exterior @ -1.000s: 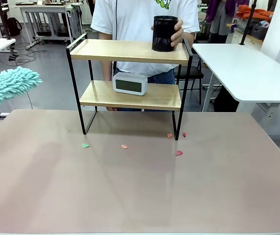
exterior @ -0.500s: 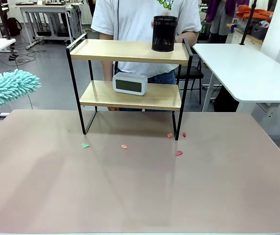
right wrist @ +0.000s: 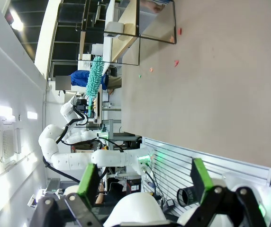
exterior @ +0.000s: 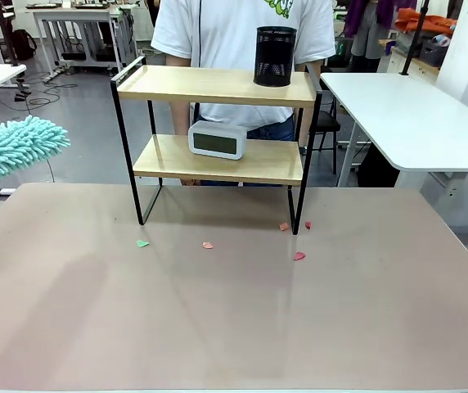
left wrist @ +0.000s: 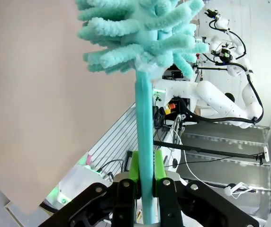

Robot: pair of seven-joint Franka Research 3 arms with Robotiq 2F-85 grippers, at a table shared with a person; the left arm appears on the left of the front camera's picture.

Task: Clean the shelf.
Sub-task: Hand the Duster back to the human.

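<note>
Shelf [exterior: 218, 123] at the far edge of the bench [exterior: 234, 327], black mesh pen cup [exterior: 275, 56] on its top board, white digital clock [exterior: 217, 139] on the lower. Left pincer [left wrist: 145, 182] clenched on teal duster [left wrist: 144, 56] handle (fluffy head off the bench's left side). Right pincer [right wrist: 145, 182] released, holding nothing. 5 paper scraps [exterior: 299, 255] near the shelf's front legs.

Front camera sits high at the robot's edge of the pinkish-brown table [exterior: 234, 311], facing across it at the two-tier wooden rack with the thin black frame [exterior: 218, 123], near the far edge. The left wrist camera looks close up along the green-padded left gripper [left wrist: 145, 172] and a teal fluffy duster [left wrist: 142, 33]. The right wrist camera, rolled sideways, looks along the table from behind; it shares the rack [right wrist: 138, 28], tabletop [right wrist: 211, 85] and duster [right wrist: 95, 78] with the front view.
</note>
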